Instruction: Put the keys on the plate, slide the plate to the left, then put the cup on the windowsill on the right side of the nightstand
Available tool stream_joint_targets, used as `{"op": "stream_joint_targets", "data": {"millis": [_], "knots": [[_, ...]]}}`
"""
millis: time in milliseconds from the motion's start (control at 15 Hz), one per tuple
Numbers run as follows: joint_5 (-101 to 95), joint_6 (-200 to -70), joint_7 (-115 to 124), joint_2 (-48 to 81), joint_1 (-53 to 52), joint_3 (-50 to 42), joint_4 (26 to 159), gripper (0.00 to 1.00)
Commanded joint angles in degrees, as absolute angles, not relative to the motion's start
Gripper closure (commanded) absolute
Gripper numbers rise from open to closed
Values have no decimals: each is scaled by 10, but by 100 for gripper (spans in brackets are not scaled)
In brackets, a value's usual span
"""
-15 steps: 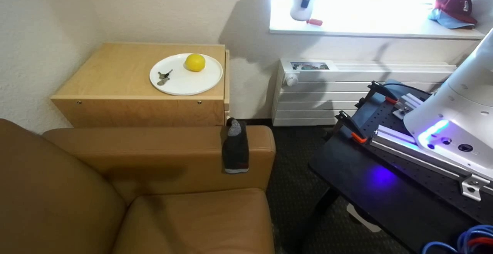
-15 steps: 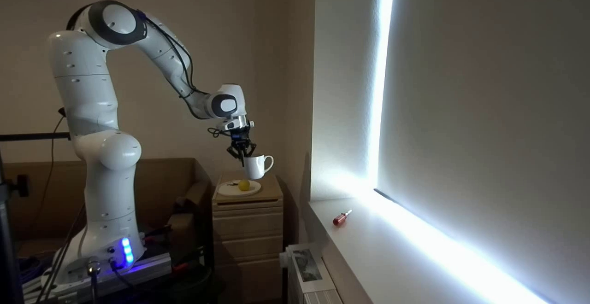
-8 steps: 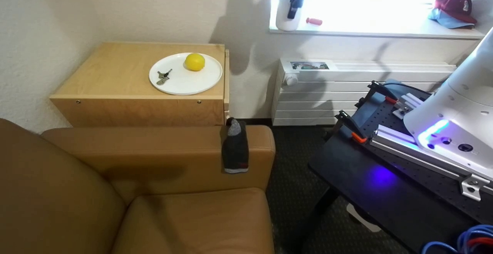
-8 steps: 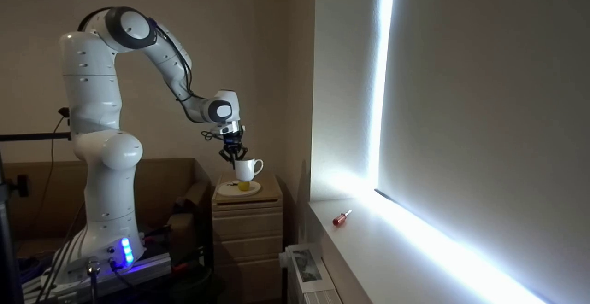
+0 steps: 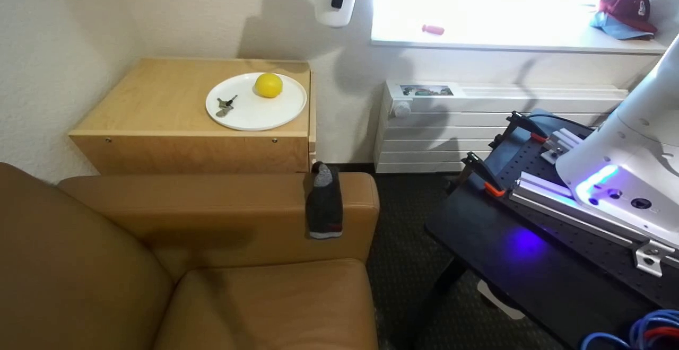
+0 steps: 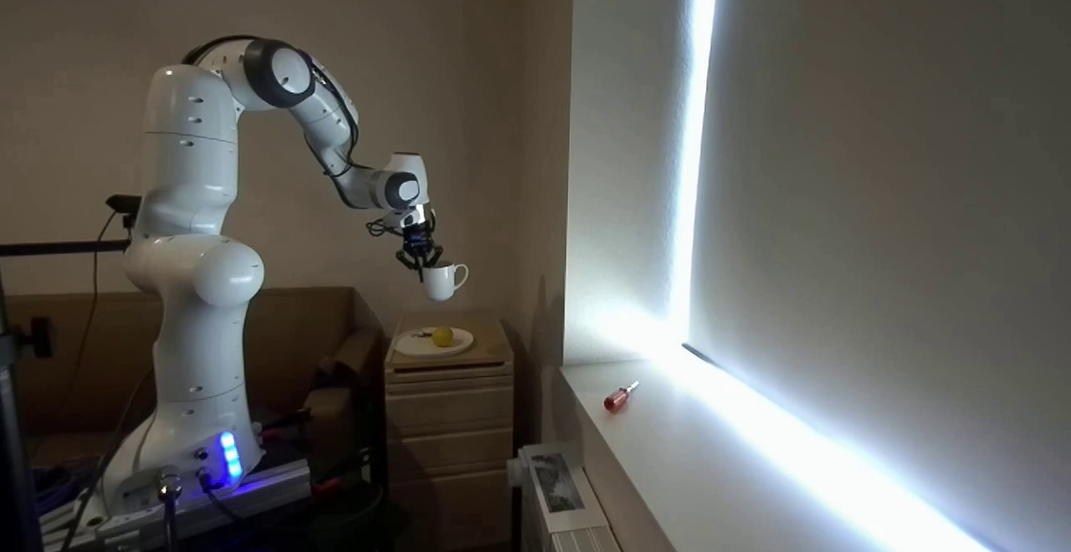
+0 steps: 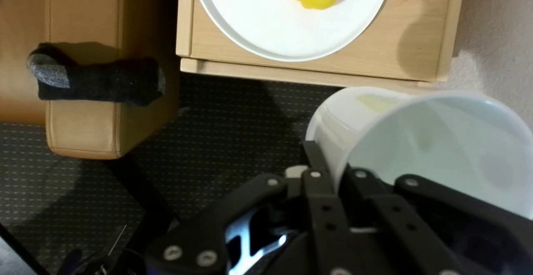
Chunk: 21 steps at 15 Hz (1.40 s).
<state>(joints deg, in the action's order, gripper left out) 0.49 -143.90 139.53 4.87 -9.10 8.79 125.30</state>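
Observation:
My gripper (image 7: 335,173) is shut on the wall of the white cup (image 7: 445,141), one finger inside the rim and one outside. In both exterior views the cup (image 5: 326,15) hangs in the air; its handle (image 6: 462,274) points away from the gripper (image 6: 421,271). The round white plate (image 5: 260,119) lies on the nightstand (image 5: 164,93) near its right edge, bearing the keys (image 5: 225,107) and a yellow lemon (image 5: 269,86). In the wrist view the keys are out of frame. Beneath the bright window runs the white windowsill (image 6: 661,468), to the right of the nightstand.
A red screwdriver (image 6: 617,399) lies on the sill near its left end, and a maroon cap (image 5: 627,8) sits at its far end. Below is a radiator (image 5: 440,132). A dark sock (image 5: 324,207) drapes over the brown sofa's arm (image 5: 212,196).
In the exterior views the gripper and cup have shifted left, dipping and then rising; the cup no longer overlaps the windowsill. Plate, keys and lemon have stayed put.

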Motion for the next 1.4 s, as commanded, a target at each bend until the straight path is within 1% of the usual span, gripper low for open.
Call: {"op": "stream_joint_targets", "data": {"millis": [0,67,200,333,667,733,867,933,1000,1133,1200,1333], "knots": [[7,-1438,1393,48,-96,82,1256,94],[7,-1438,1393,48,-96,82,1258,99],[-25,-1465,1427,88,-99,76,1237,99],[-12,-1474,1447,126,-102,75,1197,99],[-43,-1451,1538,224,-141,40,1055,99],[1,-1442,1500,239,-196,-32,1028,99],[32,-1437,1496,272,-245,-89,985,99],[8,-1455,1495,237,-201,-39,1041,99],[12,-1455,1493,248,-214,-54,1028,94],[12,-1455,1493,252,-212,-49,1030,94],[12,-1455,1493,251,-212,-49,1031,99],[28,-1443,1493,283,-233,-80,1013,99]]}}
